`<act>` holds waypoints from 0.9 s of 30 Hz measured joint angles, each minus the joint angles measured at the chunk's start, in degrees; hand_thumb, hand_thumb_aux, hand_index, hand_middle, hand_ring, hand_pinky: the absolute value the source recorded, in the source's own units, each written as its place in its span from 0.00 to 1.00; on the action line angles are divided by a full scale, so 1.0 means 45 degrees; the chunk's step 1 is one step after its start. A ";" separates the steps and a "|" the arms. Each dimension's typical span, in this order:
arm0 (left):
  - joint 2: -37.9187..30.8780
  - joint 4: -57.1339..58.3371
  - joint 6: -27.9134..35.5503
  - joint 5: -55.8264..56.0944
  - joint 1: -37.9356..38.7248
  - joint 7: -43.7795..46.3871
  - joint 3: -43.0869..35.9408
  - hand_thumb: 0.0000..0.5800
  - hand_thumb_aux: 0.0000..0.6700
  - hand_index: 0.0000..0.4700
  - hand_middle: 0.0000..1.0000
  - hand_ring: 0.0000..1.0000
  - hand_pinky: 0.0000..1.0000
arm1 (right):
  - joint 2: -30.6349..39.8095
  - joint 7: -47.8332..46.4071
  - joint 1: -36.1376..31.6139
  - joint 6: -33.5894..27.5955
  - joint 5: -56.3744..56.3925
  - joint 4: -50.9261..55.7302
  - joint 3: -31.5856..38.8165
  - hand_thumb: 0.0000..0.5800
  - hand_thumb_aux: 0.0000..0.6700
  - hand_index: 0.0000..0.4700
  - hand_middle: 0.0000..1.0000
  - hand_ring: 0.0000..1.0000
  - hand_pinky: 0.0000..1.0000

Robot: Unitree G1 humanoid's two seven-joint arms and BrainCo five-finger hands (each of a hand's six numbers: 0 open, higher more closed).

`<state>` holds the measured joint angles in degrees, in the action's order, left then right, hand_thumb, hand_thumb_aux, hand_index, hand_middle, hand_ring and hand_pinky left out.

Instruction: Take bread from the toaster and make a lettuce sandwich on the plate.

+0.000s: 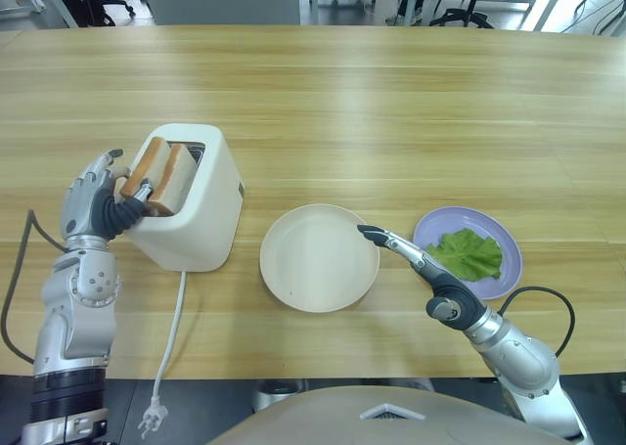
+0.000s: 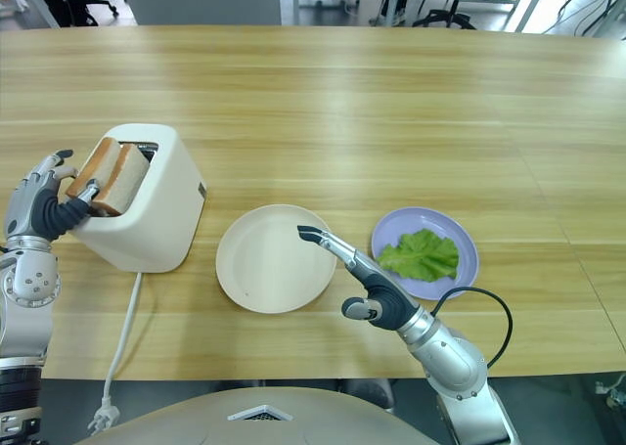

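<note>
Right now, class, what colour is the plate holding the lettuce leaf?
Pale purple: the plate under the lettuce leaf shows best in the right eye view.

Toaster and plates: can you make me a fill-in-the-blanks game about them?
1. The bread sticks up out of the ____.
2. The lettuce lies on the small plate, whose colour is ____.
3. The cream plate in the middle has ____ lying on it.
4. The left hand is grasping the ____.

Missing words: toaster, purple, nothing, bread.
</note>
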<state>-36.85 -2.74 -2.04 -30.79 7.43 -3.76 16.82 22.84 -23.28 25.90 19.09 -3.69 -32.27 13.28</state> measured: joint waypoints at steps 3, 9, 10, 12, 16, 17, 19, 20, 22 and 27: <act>0.0058 -0.0084 -0.0267 0.0284 -0.0076 -0.0199 0.0164 1.00 1.00 0.98 1.00 1.00 1.00 | 0.0001 0.0000 -0.0045 -0.0001 -0.0005 0.0000 0.0000 0.00 0.00 0.00 0.00 0.00 0.00; 0.0840 -0.0526 -0.0947 0.2397 -0.1061 -0.0301 0.1160 1.00 1.00 0.98 1.00 1.00 1.00 | 0.0005 0.0000 -0.0126 -0.0001 -0.0022 -0.0008 0.0078 0.00 0.00 0.00 0.00 0.00 0.00; 0.0844 -0.0569 -0.1050 0.2609 -0.1220 -0.0363 0.1393 1.00 1.00 0.98 1.00 1.00 1.00 | 0.0004 0.0000 -0.0141 -0.0001 -0.0022 -0.0009 0.0086 0.00 0.00 0.00 0.00 0.00 0.00; 0.0844 -0.0716 -0.1312 0.2981 -0.1566 -0.0546 0.1795 1.00 1.00 0.98 1.00 1.00 1.00 | 0.0007 0.0002 -0.0158 -0.0002 -0.0025 -0.0012 0.0093 0.00 0.00 0.00 0.00 0.00 0.00; 0.0836 -0.0763 -0.1815 0.3318 -0.2077 -0.0852 0.2247 1.00 1.00 0.98 1.00 1.00 1.00 | 0.0007 0.0002 -0.0204 -0.0004 -0.0035 -0.0020 0.0104 0.00 0.00 0.00 0.00 0.00 0.00; 0.0832 -0.0763 -0.1849 0.3323 -0.2136 -0.0881 0.2310 1.00 1.00 0.98 1.00 1.00 1.00 | 0.0008 0.0002 -0.0211 -0.0005 -0.0036 -0.0020 0.0104 0.00 0.00 0.00 0.00 0.00 0.00; 0.0824 -0.0763 -0.1971 0.3356 -0.2276 -0.0939 0.2429 1.00 1.00 0.98 1.00 1.00 1.00 | 0.0013 0.0001 -0.0214 -0.0012 -0.0036 -0.0020 0.0104 0.00 0.00 0.00 0.00 0.00 0.00; 0.0816 -0.0775 -0.2039 0.3421 -0.2382 -0.0952 0.2477 1.00 1.00 0.98 1.00 1.00 1.00 | 0.0020 0.0000 -0.0226 -0.0016 -0.0038 -0.0020 0.0104 0.00 0.00 0.00 0.00 0.00 0.00; 0.0811 -0.1237 -0.2077 0.3786 -0.2527 -0.0818 0.2556 1.00 1.00 0.98 1.00 1.00 1.00 | 0.0060 -0.0005 -0.0252 -0.0019 -0.0038 -0.0020 0.0101 0.00 0.00 0.00 0.00 0.00 0.00; 0.0998 -0.4424 -0.0999 0.5973 -0.2810 0.1097 0.1526 1.00 1.00 0.98 1.00 1.00 1.00 | 0.0178 0.0063 -0.0686 -0.0003 -0.0120 -0.0012 -0.0309 0.00 0.00 0.00 0.00 0.00 0.00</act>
<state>-32.36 -22.65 -6.54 -3.91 -5.21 1.17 23.69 23.64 -22.99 22.82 19.07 -4.23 -32.32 11.89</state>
